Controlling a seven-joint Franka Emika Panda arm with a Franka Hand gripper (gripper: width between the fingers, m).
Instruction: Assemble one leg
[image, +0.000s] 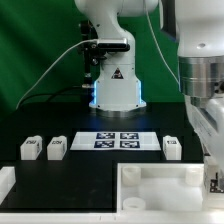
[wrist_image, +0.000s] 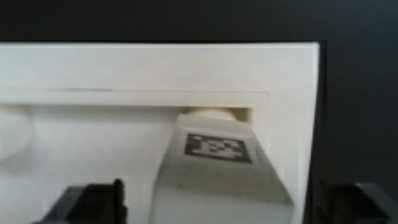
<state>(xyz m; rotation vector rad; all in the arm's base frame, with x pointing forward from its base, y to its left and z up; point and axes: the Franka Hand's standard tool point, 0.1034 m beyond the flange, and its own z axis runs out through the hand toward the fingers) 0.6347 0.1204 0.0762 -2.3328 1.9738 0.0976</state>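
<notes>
In the wrist view a white leg with a black-and-white tag stands between my fingers, its far end in the corner of the large white tray-like panel. My gripper straddles the leg; both dark fingertips show a gap to its sides, so it is open. In the exterior view my gripper hangs over the panel's right end, where the leg shows partly. Three more legs lie on the table: two at the exterior view's left and one right of the middle.
The marker board lies in front of the robot's base. A white block sits at the exterior view's left edge. A green backdrop stands behind the black table.
</notes>
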